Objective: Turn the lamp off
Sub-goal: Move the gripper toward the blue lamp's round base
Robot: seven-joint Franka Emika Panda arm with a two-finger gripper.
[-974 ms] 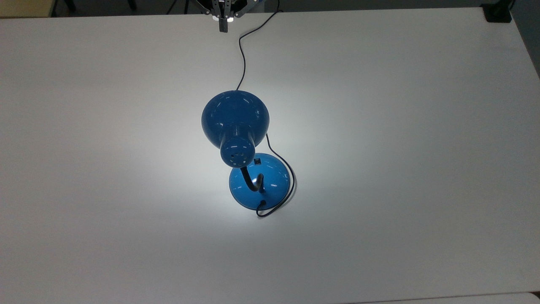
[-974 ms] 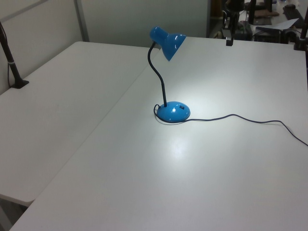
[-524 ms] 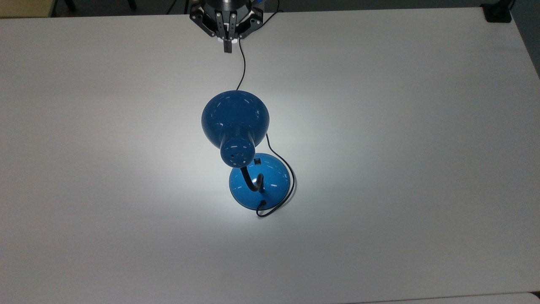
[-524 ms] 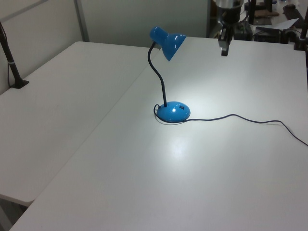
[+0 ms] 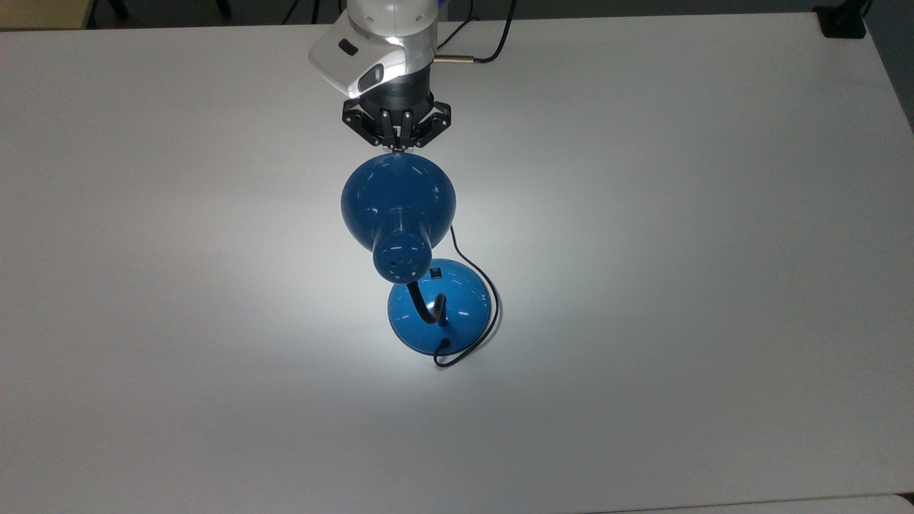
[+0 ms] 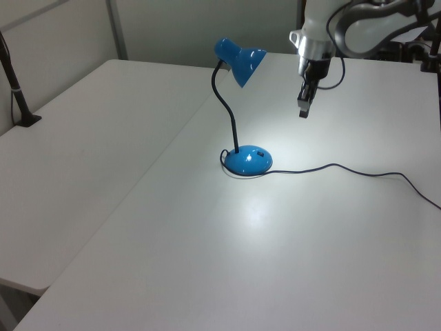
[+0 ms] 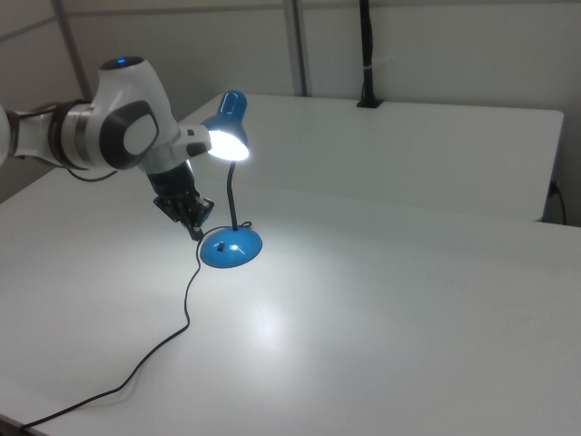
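The lamp (image 5: 418, 250) stands near the middle of the white worktop (image 5: 678, 285), lit, throwing a bright pool around its base (image 6: 249, 160). Its shade (image 7: 227, 136) hangs out on a curved black gooseneck (image 6: 225, 103), and the cord (image 6: 344, 169) loops round the base before trailing off across the surface.

The claw (image 6: 303, 108) hangs above the worktop, apart from the lamp, on the shade's open side; its fingers look pressed together with nothing between them.

I'd judge the lamp light and a bit top-heavy, the glossy shell slippery, the neck springy enough to wobble if bumped. There's no need to grip it at all: the small black switch (image 5: 435, 272) sits on the dome of the base, partly under the shade in the top view, so a gentle downward press with a fingertip should do. Too hard or off-centre a push could slide the base on the smooth surface, and the shade and neck crowd the approach.

The room is plain: pale walls, a second white table (image 6: 89, 138) butted alongside, and a dark clamp post (image 7: 367, 54) at the far edge.
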